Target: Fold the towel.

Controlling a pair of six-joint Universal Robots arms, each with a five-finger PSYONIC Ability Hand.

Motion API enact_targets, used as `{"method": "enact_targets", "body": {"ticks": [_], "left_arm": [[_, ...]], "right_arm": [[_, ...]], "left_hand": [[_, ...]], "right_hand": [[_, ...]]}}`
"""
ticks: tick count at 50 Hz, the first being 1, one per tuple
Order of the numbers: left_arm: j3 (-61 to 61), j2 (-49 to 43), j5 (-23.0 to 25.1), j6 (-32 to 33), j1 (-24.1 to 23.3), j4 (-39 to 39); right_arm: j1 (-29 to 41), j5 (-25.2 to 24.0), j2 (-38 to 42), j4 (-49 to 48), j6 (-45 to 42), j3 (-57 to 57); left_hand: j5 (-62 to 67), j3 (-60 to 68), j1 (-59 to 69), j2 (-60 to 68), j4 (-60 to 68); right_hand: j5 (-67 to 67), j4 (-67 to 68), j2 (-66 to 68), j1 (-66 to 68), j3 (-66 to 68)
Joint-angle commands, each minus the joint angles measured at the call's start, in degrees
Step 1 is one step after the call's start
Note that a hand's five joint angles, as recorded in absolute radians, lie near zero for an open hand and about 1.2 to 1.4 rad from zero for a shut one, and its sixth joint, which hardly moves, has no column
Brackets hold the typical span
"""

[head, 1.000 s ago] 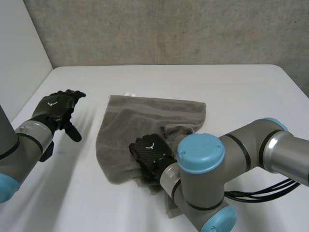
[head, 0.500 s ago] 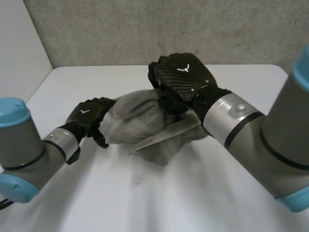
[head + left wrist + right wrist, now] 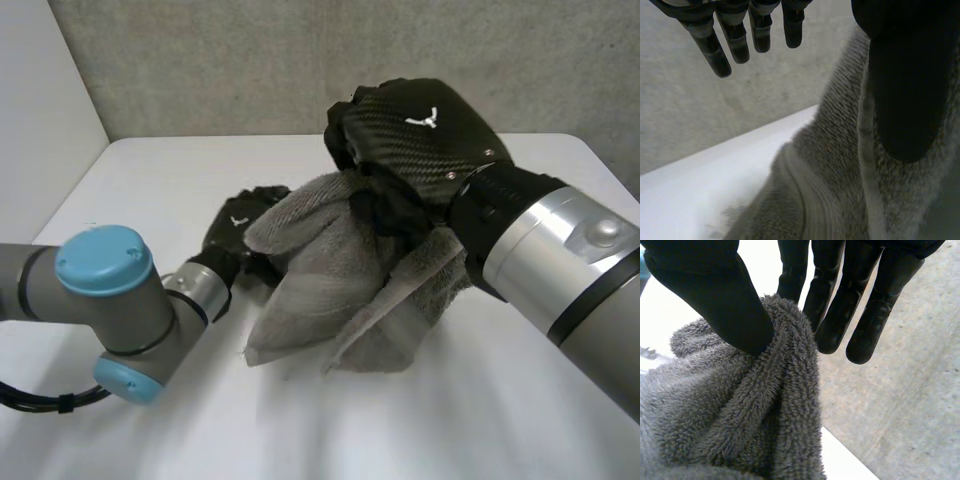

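Observation:
The grey towel (image 3: 330, 290) hangs bunched from my right hand (image 3: 420, 130), its lower folds hanging above the white table (image 3: 130, 180). In the right wrist view the thumb (image 3: 715, 290) and fingers (image 3: 840, 300) pinch a gathered ridge of the towel (image 3: 740, 430). My left hand (image 3: 240, 225) is at the towel's left side, partly hidden behind it. In the left wrist view its fingers (image 3: 735, 35) are straight and apart from the towel (image 3: 830, 165), while the thumb lies against the cloth.
A grey concrete wall (image 3: 250, 60) runs along the table's far edge. A white panel (image 3: 40, 100) stands at the left. My left arm's blue-capped elbow (image 3: 105, 260) sits low over the table's left front.
My right hand has lifted the towel off the table, where it lay flat, into a hanging bunch. My left hand has moved right from the table's left side to the towel.

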Motion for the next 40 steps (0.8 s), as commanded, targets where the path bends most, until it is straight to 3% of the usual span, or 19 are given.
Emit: {"method": "enact_targets", "body": {"ticks": [1,2,4,5,6,7,10,13,15,18,24,26,32,35,37,40], "left_arm": [[-0.3,-1.3,2.3,-0.4,-1.3,-1.5],[-0.3,-1.3,2.3,-0.4,-1.3,-1.5],[0.4,-2.2,2.0,-1.8,-1.3,-1.8],[0.4,-2.2,2.0,-1.8,-1.3,-1.8],[0.5,-2.7,1.9,-2.7,-1.3,-1.5],[0.8,-3.1,1.6,-3.5,-1.2,-1.3],[1.3,-3.2,1.0,-3.8,-1.2,-1.2],[2.2,-1.8,-2.8,-3.9,-0.4,-2.1],[1.5,3.6,-7.2,-3.5,0.7,-3.3],[0.2,10.9,-9.6,-2.8,2.0,-5.1],[-2.0,21.2,-10.0,-0.6,2.3,-8.0],[-4.3,27.6,-9.9,1.7,2.2,-10.6],[-8.7,31.2,-9.7,5.1,1.0,-14.1],[-11.0,29.5,-9.8,6.2,-0.8,-15.3],[-11.5,23.4,-10.3,6.6,-2.7,-16.5],[-11.1,20.1,-10.3,6.9,-3.4,-17.2]], "right_arm": [[-2.8,0.0,-0.8,-0.3,0.0,0.3],[-2.8,0.0,-0.8,-0.3,0.0,0.3],[-3.9,-0.1,-1.2,-0.3,0.1,0.7],[-3.9,-0.1,-1.2,-0.3,0.1,0.7],[-4.2,-0.1,-1.3,-0.3,0.1,0.8],[-4.5,-0.1,-1.5,-0.3,0.1,0.9],[-5.0,-0.1,-1.7,-0.5,0.1,0.9],[-7.6,-0.2,-2.2,-0.6,0.4,0.8],[-10.0,-1.6,-2.2,-0.7,0.7,0.5],[-11.6,-4.5,-2.0,-0.6,0.7,0.2],[-15.9,-8.3,-0.5,-0.6,1.2,-2.1],[-19.4,-9.7,4.6,0.0,2.8,-5.1],[-21.4,-11.0,14.7,2.6,4.2,-11.4],[-21.4,-11.2,21.9,5.7,3.7,-16.2],[-21.3,-10.6,29.8,8.4,1.4,-21.4],[-21.3,-10.4,33.5,10.0,-0.4,-23.8]], "left_hand": [[14.1,14.3,14.4,14.3,14.3],[14.2,14.3,14.5,14.4,14.4],[41.6,41.8,41.9,41.8,41.8],[41.8,41.9,42.0,42.0,42.0],[62.8,62.9,63.0,62.9,63.0],[68.3,68.4,68.6,68.5,68.5],[68.3,68.5,68.6,68.5,68.6],[68.3,68.5,68.6,68.5,68.6],[68.3,68.5,68.6,68.5,68.6],[68.3,68.5,68.6,68.5,68.6],[68.3,68.5,68.6,68.5,68.6],[68.3,68.5,68.6,68.5,68.6],[68.3,68.5,68.6,68.5,68.6],[68.3,68.5,68.6,68.5,68.6],[68.3,68.5,68.6,68.5,68.6],[68.3,68.5,68.6,68.5,68.6]], "right_hand": [[17.7,11.4,13.5,20.2,12.0],[17.7,11.4,13.5,20.2,12.0],[17.7,11.4,13.5,20.2,12.0],[17.7,11.4,13.5,20.2,12.0],[17.7,11.4,13.5,20.2,12.0],[17.7,11.4,13.5,20.2,12.0],[17.7,11.4,13.5,20.2,12.0],[17.7,11.4,13.5,20.2,12.0],[17.7,11.4,13.5,20.2,12.0],[17.7,11.4,13.5,20.2,12.0],[17.7,11.4,13.5,20.2,12.0],[17.7,11.4,13.5,20.2,12.0],[17.7,11.4,13.5,20.2,12.0],[17.7,11.4,13.5,20.2,12.0],[17.7,11.4,13.5,20.2,12.0],[17.7,11.4,13.5,20.2,12.0]]}}
